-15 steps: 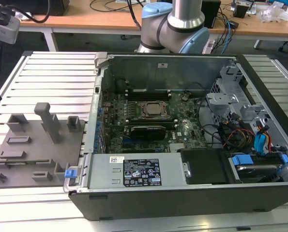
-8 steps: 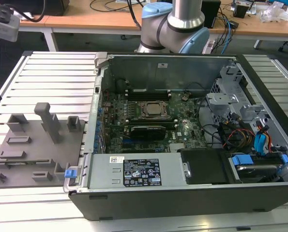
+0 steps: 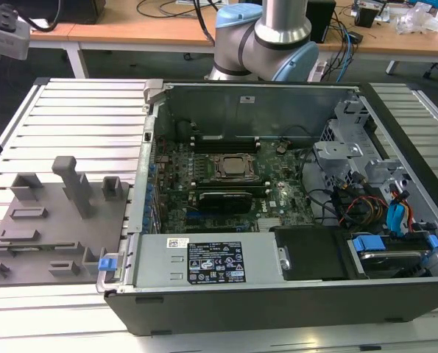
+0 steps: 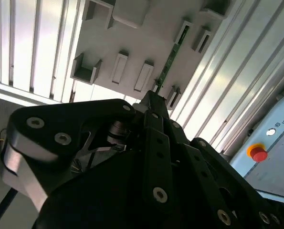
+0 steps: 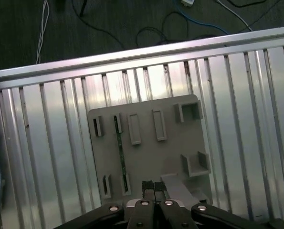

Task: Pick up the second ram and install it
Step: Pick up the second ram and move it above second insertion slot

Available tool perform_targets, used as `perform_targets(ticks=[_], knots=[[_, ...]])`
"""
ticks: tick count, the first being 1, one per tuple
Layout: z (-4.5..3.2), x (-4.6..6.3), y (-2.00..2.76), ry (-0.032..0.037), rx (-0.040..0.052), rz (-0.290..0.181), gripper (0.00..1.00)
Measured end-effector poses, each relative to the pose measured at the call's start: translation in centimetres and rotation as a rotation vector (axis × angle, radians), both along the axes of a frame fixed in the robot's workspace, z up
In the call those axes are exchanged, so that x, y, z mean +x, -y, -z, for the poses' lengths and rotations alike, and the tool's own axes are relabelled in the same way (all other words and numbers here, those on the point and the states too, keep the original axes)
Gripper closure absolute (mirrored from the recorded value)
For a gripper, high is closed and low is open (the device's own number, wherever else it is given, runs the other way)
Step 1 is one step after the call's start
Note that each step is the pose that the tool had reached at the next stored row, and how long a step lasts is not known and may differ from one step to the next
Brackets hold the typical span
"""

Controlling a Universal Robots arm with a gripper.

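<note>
sitting open mid-frame in exterior view: computer case [image 3: 277, 110]; grey tray [image 3: 57, 246] on ribbed table [image 3: 79, 118] at exterior view's left; robot arm [image 3: 266, 37] behind case.
first wrist view: gripper [image 5: 153, 187] above tray [image 5: 146, 157], fingers clenched together, nothing held; second ram [image 5: 121, 152] on edge in tray slots, near fingertips.
second wrist view: second ram [image 4: 170, 59] in tray [image 4: 151, 43], just past gripper [image 4: 152, 99] tip.

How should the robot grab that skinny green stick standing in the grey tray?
Probably by the middle of its long top edge, coming straight down from above. The second ram stands on edge in the grey tray, its two ends tucked into small slotted holders, so only the stretch between them is free. Pinch its two flat faces.
</note>
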State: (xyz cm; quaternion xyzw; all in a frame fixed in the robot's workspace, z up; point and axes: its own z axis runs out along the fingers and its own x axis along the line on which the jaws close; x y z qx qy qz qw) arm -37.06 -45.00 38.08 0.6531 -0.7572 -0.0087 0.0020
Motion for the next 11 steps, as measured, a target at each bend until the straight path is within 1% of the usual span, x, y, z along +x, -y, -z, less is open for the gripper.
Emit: perform_targets(ticks=[2, 7, 8, 9, 11], knots=[[0.0, -0.01, -0.01, 0.0, 0.0, -0.025, 0.89], [0.0, 0.0, 0.0, 0.0, 0.0, -0.025, 0.89], [0.0, 0.0, 0.0, -0.0001, 0.0, -0.025, 0.89], [0.0, 0.0, 0.0, 0.0, 0.0, -0.025, 0.83], [0.0, 0.0, 0.0, 0.0, 0.0, -0.025, 0.83]])
